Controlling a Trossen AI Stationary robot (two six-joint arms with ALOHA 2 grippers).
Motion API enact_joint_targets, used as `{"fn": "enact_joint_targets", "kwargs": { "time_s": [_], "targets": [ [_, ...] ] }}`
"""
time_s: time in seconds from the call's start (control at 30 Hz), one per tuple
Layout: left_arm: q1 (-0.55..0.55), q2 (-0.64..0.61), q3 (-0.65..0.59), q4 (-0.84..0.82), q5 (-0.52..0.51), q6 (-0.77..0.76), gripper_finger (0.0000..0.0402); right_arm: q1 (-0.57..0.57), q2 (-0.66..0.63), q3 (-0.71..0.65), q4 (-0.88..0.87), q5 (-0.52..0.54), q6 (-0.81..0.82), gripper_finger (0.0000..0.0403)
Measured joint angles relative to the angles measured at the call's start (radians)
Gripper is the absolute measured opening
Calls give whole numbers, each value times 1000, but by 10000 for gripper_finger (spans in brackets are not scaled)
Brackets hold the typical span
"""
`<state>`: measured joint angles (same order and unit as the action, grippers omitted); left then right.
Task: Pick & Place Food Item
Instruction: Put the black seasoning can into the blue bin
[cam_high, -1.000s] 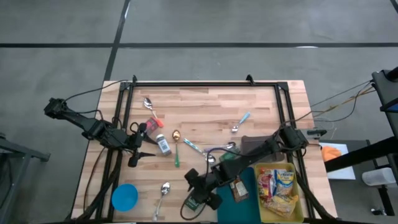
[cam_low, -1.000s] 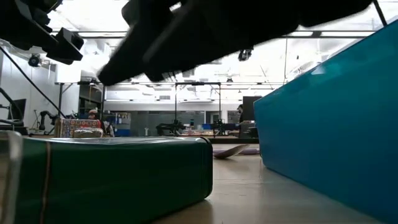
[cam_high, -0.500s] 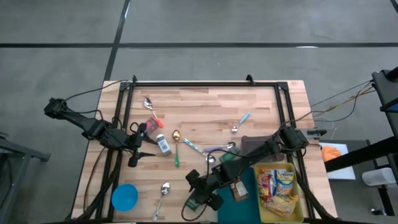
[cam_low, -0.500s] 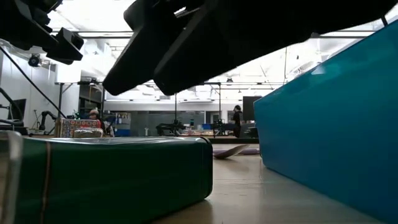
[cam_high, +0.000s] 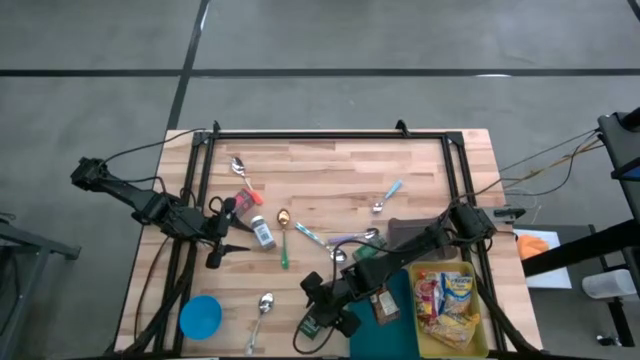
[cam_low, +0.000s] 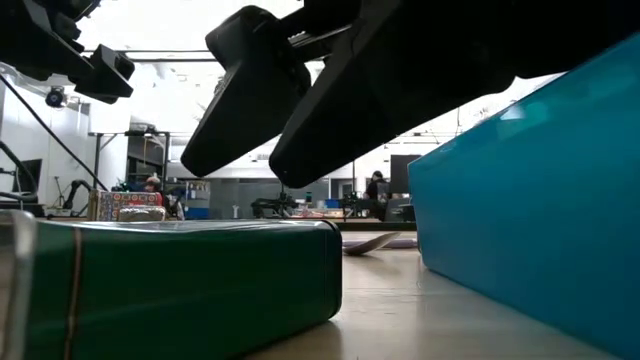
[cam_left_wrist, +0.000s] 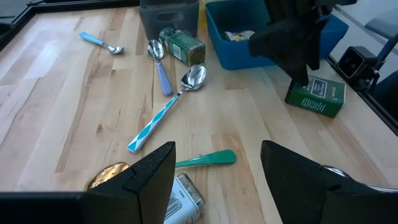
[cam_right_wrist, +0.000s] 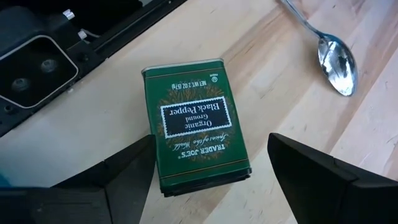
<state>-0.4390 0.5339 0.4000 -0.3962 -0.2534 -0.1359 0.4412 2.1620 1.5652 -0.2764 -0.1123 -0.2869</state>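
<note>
R gripper (cam_high: 322, 318) low at front edge, jaws apart; L gripper (cam_high: 222, 250) likewise, parked left.

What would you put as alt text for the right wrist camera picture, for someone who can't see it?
A green pepper tin lies flat on the wooden table, label up, framed by the right gripper whose two dark fingers stand open on either side of it, not touching. A metal spoon lies nearby.

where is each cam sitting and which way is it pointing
High view: overhead, straight down on the table; both arms show.
Low view: table height, level past the green tin; an arm overhead.
Left wrist view: on the left arm, across spoons to the tin; open left claw.
Right wrist view: down onto the tin; open right claw.
All share the tin.
</note>
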Motion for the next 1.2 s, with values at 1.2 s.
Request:
{"fn": "enact_joint_targets", "kwargs": {
  "time_s": [1.2],
  "targets": [
    [0, 0, 0, 0, 0, 0, 241, -13, 1, 63, -20, 112, 217, 306]
  ]
}}
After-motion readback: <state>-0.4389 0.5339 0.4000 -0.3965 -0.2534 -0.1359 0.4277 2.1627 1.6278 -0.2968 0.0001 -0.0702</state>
